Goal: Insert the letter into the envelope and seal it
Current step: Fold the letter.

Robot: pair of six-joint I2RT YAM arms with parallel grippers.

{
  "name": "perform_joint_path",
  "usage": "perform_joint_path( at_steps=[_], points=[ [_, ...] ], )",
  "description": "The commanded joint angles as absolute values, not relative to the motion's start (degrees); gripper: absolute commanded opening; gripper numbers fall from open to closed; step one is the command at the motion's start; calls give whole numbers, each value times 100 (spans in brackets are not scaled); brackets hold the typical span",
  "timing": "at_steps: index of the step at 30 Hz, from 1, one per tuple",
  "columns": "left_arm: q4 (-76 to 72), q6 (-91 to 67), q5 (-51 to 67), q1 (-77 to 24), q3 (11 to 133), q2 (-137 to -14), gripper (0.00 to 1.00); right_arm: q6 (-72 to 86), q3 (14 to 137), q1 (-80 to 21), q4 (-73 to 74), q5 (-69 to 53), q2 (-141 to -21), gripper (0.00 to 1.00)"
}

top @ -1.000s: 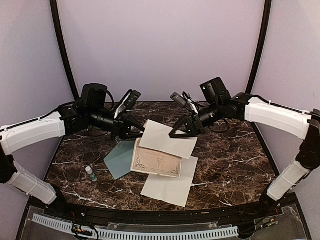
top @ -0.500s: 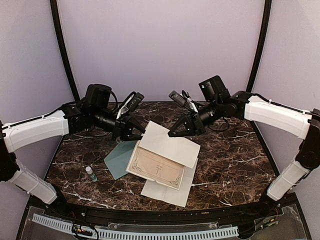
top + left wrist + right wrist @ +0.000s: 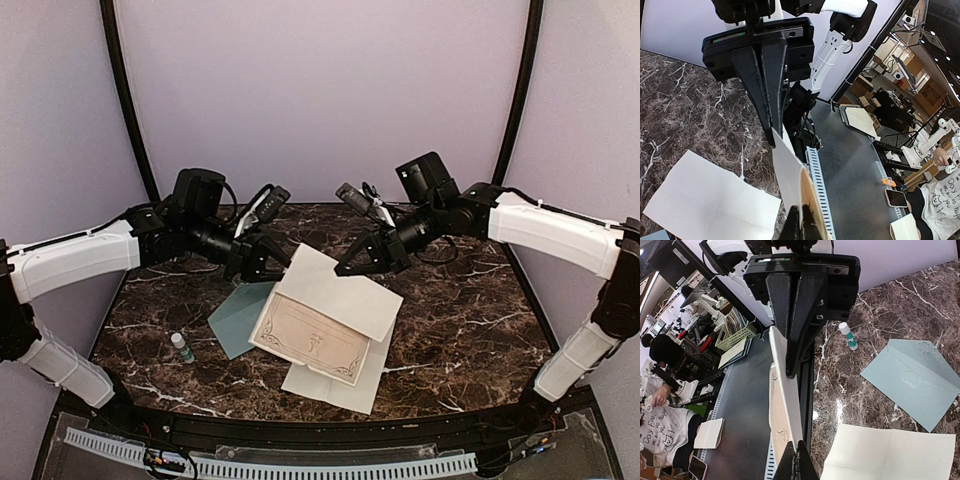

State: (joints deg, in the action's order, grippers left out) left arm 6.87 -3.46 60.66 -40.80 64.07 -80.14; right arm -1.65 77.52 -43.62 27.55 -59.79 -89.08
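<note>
The letter (image 3: 338, 290) hangs folded above the table, plain whitish back uppermost and the brown-bordered face (image 3: 310, 336) sloping down toward the front. My left gripper (image 3: 283, 262) is shut on its far left corner. My right gripper (image 3: 347, 267) is shut on the middle of its far edge. In the left wrist view my left gripper (image 3: 800, 209) pinches the sheet's edge (image 3: 787, 170). In the right wrist view my right gripper (image 3: 796, 444) pinches the sheet (image 3: 785, 385). The teal envelope (image 3: 236, 318) lies flat on the table, left of the letter, and shows in the right wrist view (image 3: 912, 382).
A plain cream sheet (image 3: 335, 382) with a crease lies flat under the held letter, near the front. A small glue stick (image 3: 182, 347) stands left of the envelope. The marble tabletop (image 3: 460, 320) ends at a black front rail.
The letter's bordered lower half has swung down and toward the front left. Both grippers have shifted slightly and the right one has closed on it.
</note>
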Motion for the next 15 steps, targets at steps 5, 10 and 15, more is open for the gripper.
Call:
perform_joint_path(
  at_steps=[5, 10, 15],
  points=[
    [376, -557, 5327, -4022, 6464, -7678, 72, 547, 7324, -4376, 1476, -4938, -8337, 0],
    [-915, -1365, 4752, -3104, 5578, -6631, 91, 1321, 6507, -4197, -39, -4101, -7512, 0],
    [-1793, -1805, 4089, -2885, 5016, -6091, 96, 1970, 6082, -4175, -1509, -3663, -7217, 0]
  ],
)
